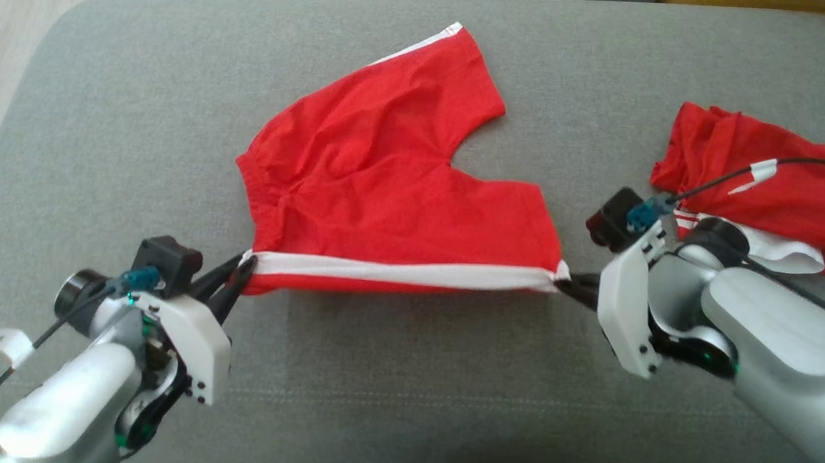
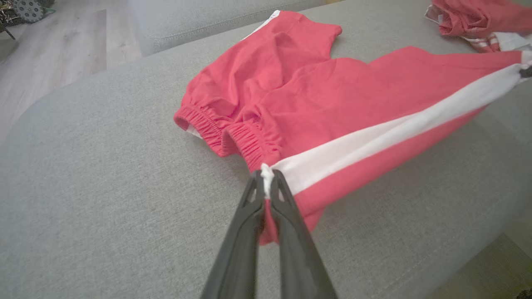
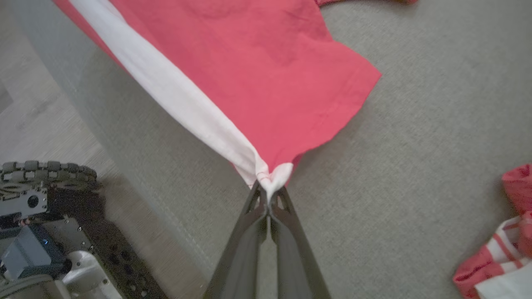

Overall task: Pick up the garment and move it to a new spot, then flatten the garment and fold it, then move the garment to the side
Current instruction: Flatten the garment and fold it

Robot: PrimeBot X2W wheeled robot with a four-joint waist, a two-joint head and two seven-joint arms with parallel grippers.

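The garment (image 1: 394, 173) is a pair of red shorts with a white side stripe, spread on a grey couch cushion (image 1: 141, 100). My left gripper (image 1: 242, 267) is shut on the waistband end of the stripe (image 2: 266, 172). My right gripper (image 1: 568, 282) is shut on the leg-hem end of that stripe (image 3: 272, 180). The striped edge is pulled taut between both grippers and lifted slightly off the cushion (image 2: 104, 187). The rest of the shorts (image 2: 291, 91) lies behind it, with the far leg pointing to the back of the couch.
A second red and white garment (image 1: 773, 189) lies loosely folded at the right of the cushion (image 3: 436, 104), close behind my right arm. Wooden floor (image 1: 3, 13) lies to the left past the couch edge. The robot's wheeled base (image 3: 45, 232) shows below the front edge.
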